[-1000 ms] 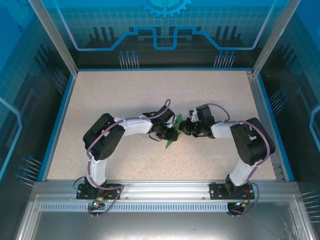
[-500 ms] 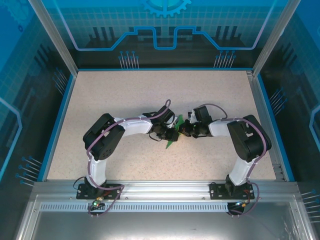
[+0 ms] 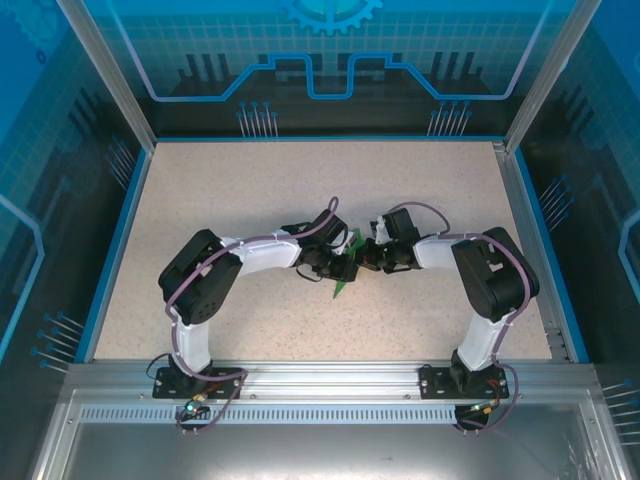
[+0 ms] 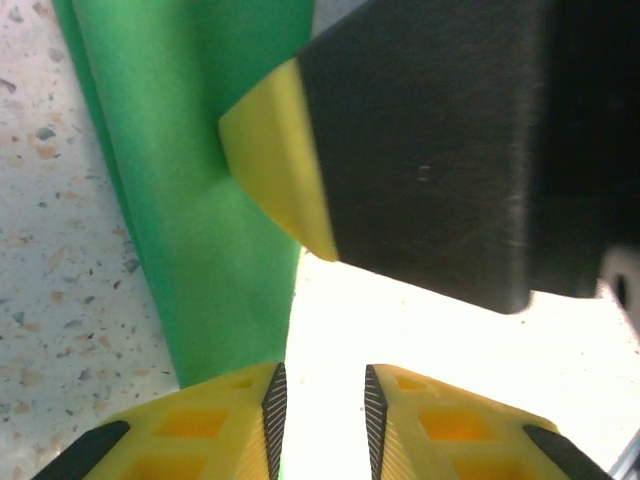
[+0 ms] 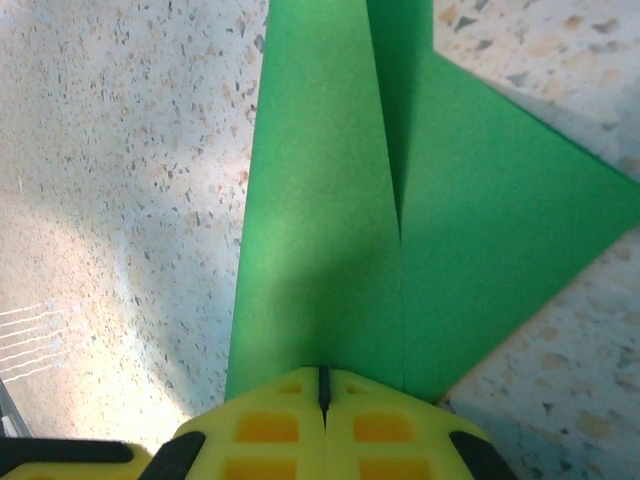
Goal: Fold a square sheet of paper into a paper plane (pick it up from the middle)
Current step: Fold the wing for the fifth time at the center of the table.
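The green paper (image 3: 340, 287) is folded into a narrow pointed wedge with creases and sits at the table's middle between both grippers. In the right wrist view the paper plane (image 5: 330, 200) runs away from my right gripper (image 5: 323, 385), which is shut on its near edge; a triangular flap spreads to the right. My left gripper (image 4: 320, 400) is open, and the green paper (image 4: 200, 200) lies against its left finger. The right gripper's yellow-tipped finger (image 4: 275, 170) presses on the paper just ahead. From above, the left gripper (image 3: 343, 268) and right gripper (image 3: 363, 260) nearly touch.
The speckled beige table (image 3: 250, 190) is fenced by a blue rim and metal frame posts (image 3: 520, 110). Both arms bend inward from their bases at the near edge.
The right gripper has dipped a little toward the paper. The left arm's elbow has shifted slightly left and nearer. The paper has stayed in place.
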Action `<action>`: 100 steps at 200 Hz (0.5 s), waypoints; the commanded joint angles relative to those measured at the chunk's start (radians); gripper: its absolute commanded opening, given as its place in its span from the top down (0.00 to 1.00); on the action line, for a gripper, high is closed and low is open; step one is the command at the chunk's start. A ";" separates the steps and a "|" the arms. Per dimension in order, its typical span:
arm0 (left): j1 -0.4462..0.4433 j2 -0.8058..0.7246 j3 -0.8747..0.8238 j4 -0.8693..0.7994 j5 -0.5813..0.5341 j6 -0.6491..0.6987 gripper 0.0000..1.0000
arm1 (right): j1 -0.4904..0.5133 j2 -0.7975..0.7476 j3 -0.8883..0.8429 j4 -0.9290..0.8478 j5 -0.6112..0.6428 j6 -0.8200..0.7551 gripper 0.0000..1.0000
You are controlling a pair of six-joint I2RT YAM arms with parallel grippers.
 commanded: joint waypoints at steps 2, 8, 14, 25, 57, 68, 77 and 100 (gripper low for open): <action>-0.005 -0.054 -0.006 -0.026 0.028 -0.027 0.70 | 0.010 0.085 -0.030 -0.128 0.160 -0.041 1.00; -0.005 -0.058 -0.008 -0.024 0.026 -0.031 0.70 | 0.011 0.086 -0.031 -0.126 0.161 -0.042 1.00; -0.005 -0.059 -0.009 -0.025 0.023 -0.034 0.70 | 0.012 0.087 -0.034 -0.124 0.161 -0.043 1.00; -0.005 -0.057 -0.013 -0.027 0.009 -0.039 0.71 | 0.011 0.087 -0.038 -0.119 0.153 -0.046 1.00; -0.006 -0.026 -0.028 -0.022 -0.009 -0.049 0.78 | 0.006 0.090 -0.036 -0.118 0.143 -0.051 1.00; -0.006 -0.020 -0.039 -0.010 -0.006 -0.052 0.81 | 0.005 0.088 -0.033 -0.123 0.142 -0.052 1.00; -0.006 -0.018 -0.048 -0.004 -0.002 -0.056 0.83 | 0.003 0.088 -0.033 -0.124 0.141 -0.054 1.00; -0.007 -0.019 -0.064 -0.002 0.009 -0.052 0.83 | 0.002 0.088 -0.031 -0.125 0.139 -0.054 1.00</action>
